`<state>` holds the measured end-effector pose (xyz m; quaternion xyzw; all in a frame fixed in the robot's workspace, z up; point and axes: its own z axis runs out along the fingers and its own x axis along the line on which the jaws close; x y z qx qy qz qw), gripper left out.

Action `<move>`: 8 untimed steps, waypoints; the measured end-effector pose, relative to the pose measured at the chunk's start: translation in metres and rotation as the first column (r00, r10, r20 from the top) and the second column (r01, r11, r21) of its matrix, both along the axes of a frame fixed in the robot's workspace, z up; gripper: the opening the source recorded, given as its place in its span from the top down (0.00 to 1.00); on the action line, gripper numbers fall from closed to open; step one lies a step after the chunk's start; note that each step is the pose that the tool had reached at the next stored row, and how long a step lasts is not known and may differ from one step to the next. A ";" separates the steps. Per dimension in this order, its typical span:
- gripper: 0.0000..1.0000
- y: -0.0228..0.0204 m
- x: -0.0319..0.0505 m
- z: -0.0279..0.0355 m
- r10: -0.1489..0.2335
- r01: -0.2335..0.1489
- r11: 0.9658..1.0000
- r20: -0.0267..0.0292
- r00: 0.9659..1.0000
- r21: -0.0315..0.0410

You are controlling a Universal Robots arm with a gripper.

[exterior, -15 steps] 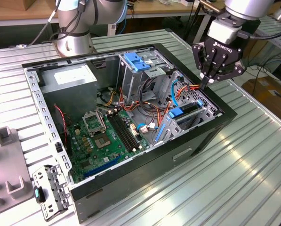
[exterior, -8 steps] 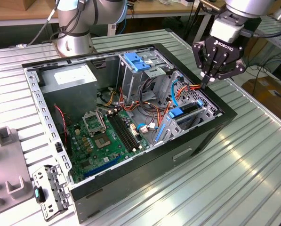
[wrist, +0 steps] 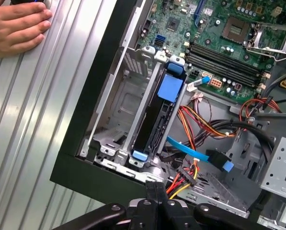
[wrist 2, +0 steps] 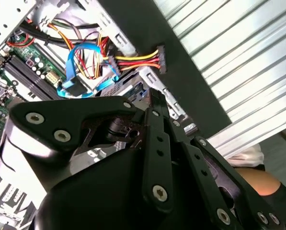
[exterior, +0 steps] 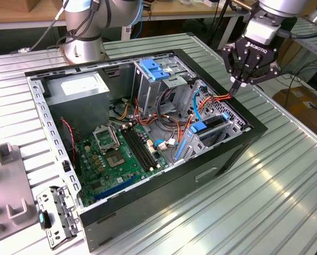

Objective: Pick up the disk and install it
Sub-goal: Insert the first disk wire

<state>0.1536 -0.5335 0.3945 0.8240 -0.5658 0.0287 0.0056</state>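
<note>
The pincer hangs in the upper right of the exterior view, just above the rim of the open computer case. Its fingers are pressed together with nothing between them, and the first wrist view also shows the fingertips meeting. The disk stands on edge in a slot of the metal drive cage inside the case, below the pincer and apart from it, its blue rail tab towards the motherboard. A person's hand lies flat on the ribbed tabletop beside the case
</note>
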 end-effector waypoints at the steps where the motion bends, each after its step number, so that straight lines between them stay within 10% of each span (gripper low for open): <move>1: 0.89 0.0003 0.0008 0.0000 0.002 -0.002 1.000 0.000 1.000 0.000; 8: 0.89 0.0003 0.0009 0.0001 0.003 -0.003 1.000 0.000 1.000 -0.001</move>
